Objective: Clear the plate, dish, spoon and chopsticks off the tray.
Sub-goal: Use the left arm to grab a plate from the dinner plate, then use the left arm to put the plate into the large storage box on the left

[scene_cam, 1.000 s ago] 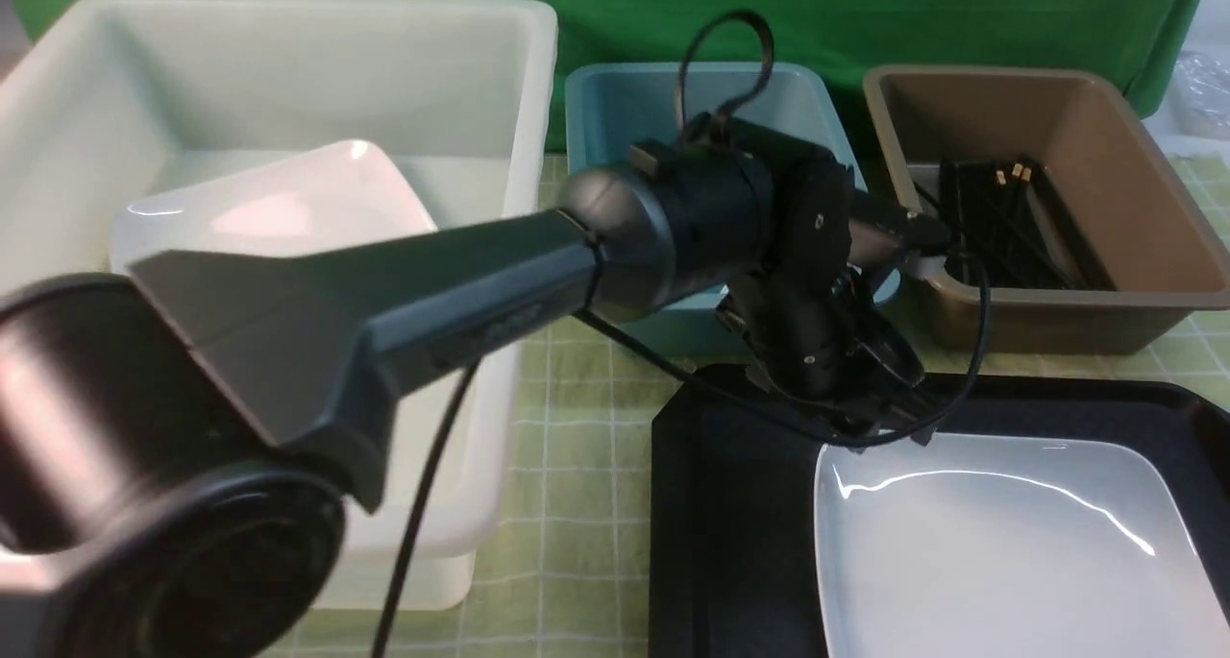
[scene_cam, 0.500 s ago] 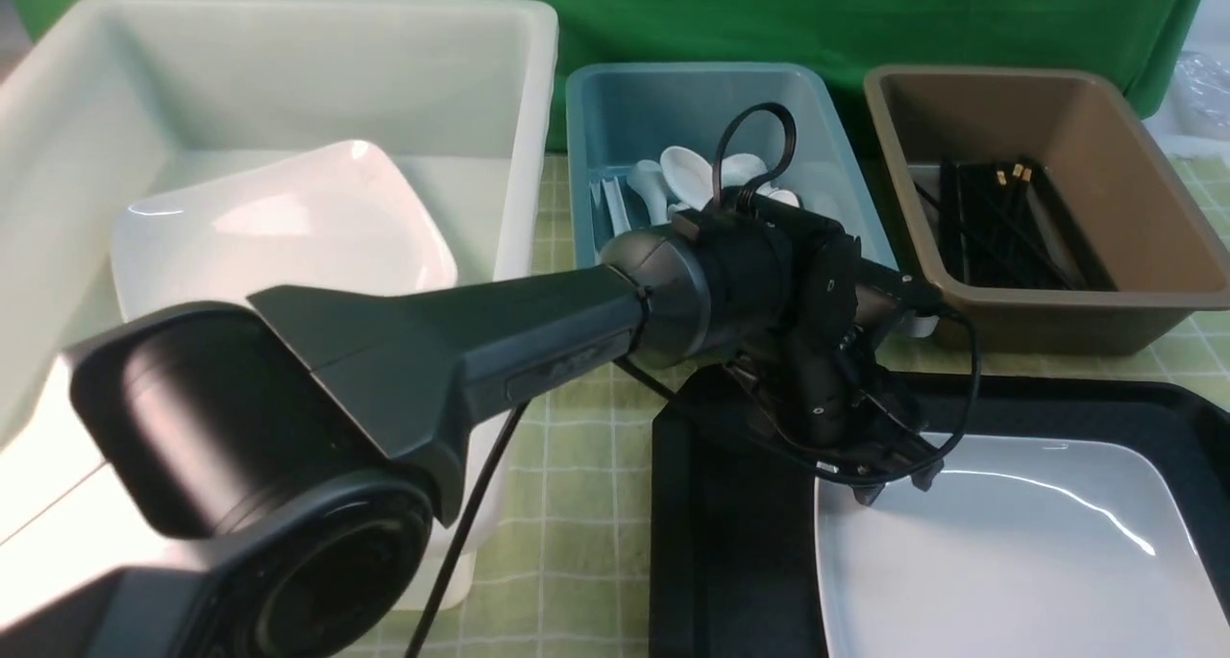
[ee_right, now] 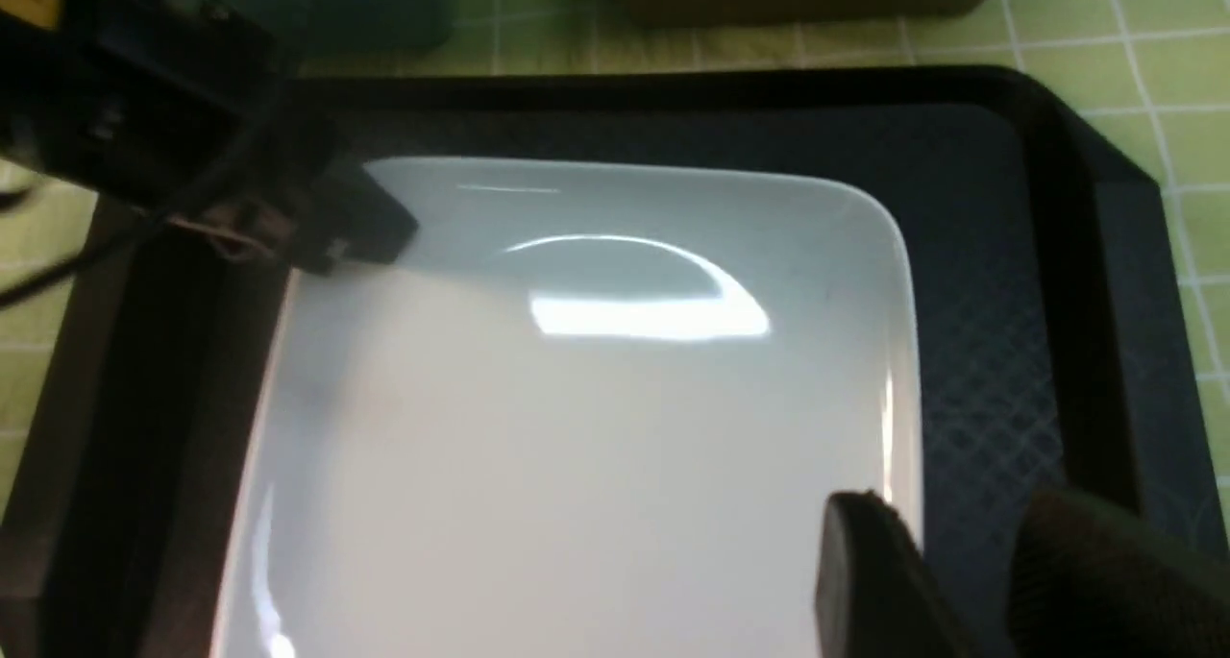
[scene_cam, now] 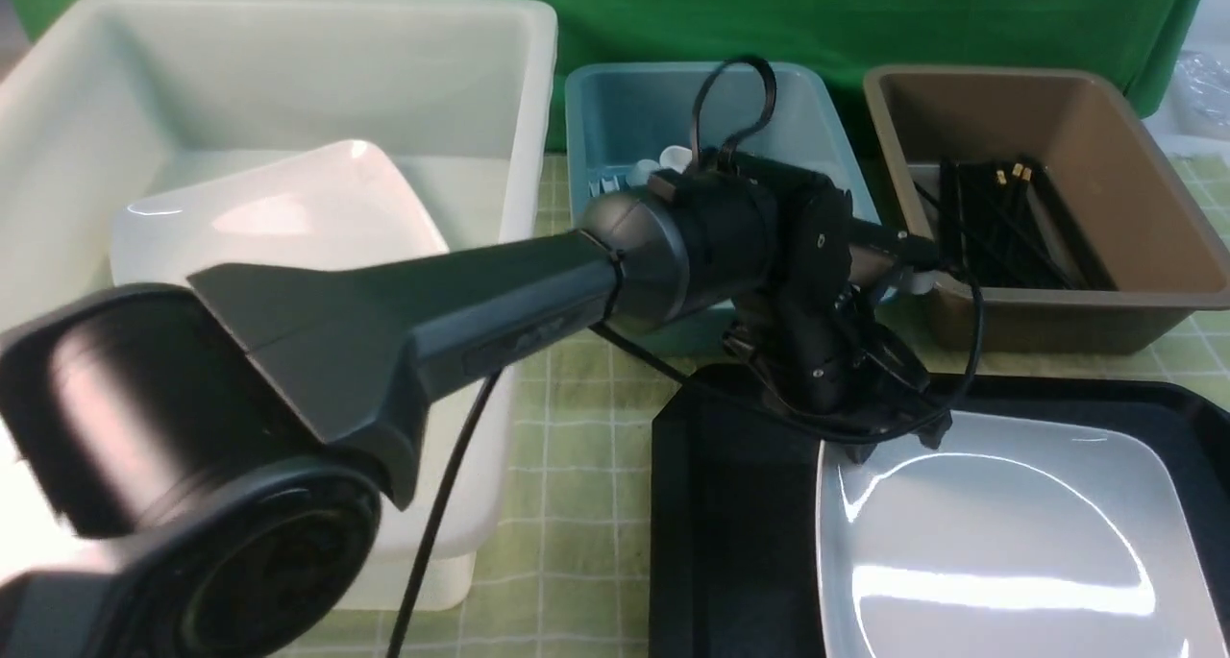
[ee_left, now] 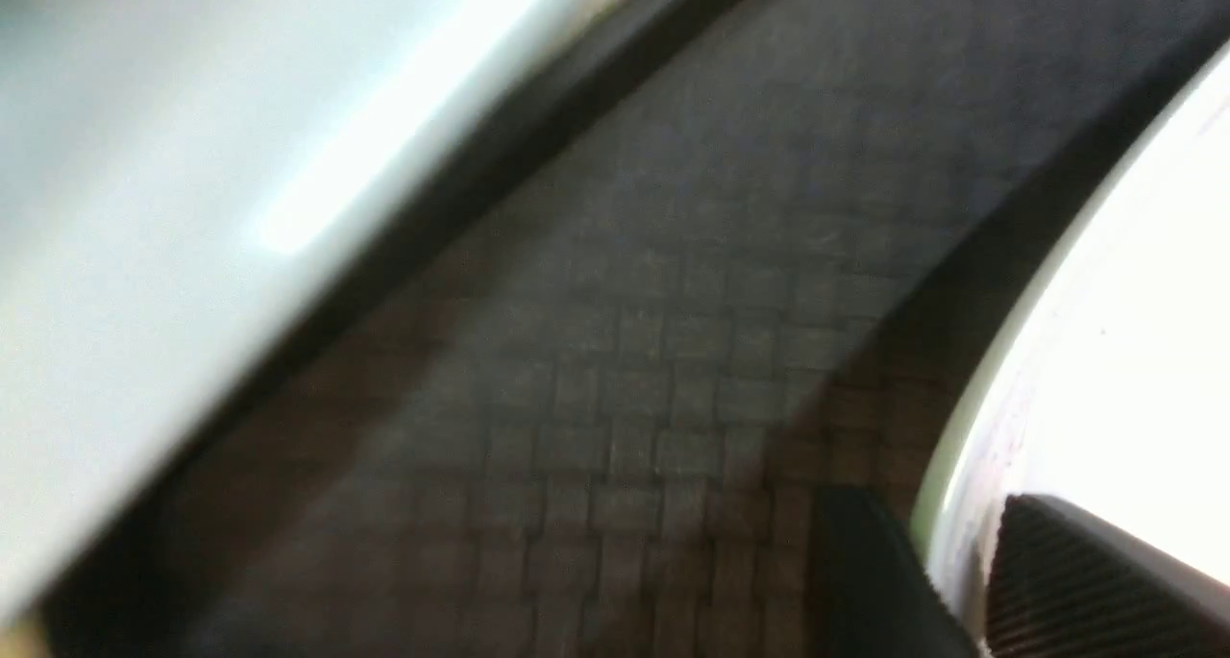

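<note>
The large white square plate [scene_cam: 1009, 543] lies on the black tray [scene_cam: 730, 504], with its far left corner raised. My left gripper [scene_cam: 894, 442] is closing on that corner. In the left wrist view its jaws [ee_left: 951, 581] are closing on the plate's rim [ee_left: 1134, 370], one finger under it and one over it, above the tray [ee_left: 625, 351]. My right gripper [ee_right: 961, 562] is open at the plate's right edge [ee_right: 577, 427], one finger over the plate and one over the tray [ee_right: 990, 283]. No spoon, chopsticks or small dish shows on the tray.
A big white tub [scene_cam: 288, 82] at the left holds another white plate [scene_cam: 279, 216]. A blue tub [scene_cam: 615, 110] behind the tray holds white spoons [scene_cam: 673, 158]. A brown tub [scene_cam: 1105, 110] at the back right holds black chopsticks [scene_cam: 999, 216]. A green checked cloth covers the table.
My left gripper came down onto the plate's far left corner and then rose a little. The plate's corner has lifted and its reflection has shifted.
</note>
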`<action>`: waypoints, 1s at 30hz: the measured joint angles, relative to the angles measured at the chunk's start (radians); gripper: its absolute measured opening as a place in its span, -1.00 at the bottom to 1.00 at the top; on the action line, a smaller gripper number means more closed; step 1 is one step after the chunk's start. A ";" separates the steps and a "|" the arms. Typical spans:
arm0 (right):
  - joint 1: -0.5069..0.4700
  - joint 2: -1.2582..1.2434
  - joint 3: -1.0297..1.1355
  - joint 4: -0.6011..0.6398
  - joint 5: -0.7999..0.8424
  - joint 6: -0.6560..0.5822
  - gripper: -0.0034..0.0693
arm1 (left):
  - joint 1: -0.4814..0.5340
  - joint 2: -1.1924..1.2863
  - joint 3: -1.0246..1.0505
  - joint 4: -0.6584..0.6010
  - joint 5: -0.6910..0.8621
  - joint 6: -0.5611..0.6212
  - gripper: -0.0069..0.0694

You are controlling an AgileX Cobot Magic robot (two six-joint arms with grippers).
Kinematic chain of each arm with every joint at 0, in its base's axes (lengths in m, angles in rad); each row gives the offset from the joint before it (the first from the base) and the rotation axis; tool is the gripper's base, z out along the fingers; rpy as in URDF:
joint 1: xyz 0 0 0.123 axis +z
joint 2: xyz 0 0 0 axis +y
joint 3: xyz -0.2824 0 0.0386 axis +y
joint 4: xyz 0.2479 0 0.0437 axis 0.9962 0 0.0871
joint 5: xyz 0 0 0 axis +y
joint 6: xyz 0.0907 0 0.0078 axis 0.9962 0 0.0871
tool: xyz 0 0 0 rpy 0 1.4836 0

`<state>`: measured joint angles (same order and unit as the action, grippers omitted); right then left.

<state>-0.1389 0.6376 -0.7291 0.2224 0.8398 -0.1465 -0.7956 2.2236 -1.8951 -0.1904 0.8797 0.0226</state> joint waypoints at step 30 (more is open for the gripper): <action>0.080 0.287 -0.427 0.554 0.214 -0.514 -0.83 | 0.436 -0.556 0.007 -0.300 0.106 0.188 -0.74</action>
<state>-0.0593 0.9250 -1.1563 0.7767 1.0534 -0.6605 -0.3595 1.6671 -1.8877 -0.4900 0.9858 0.2110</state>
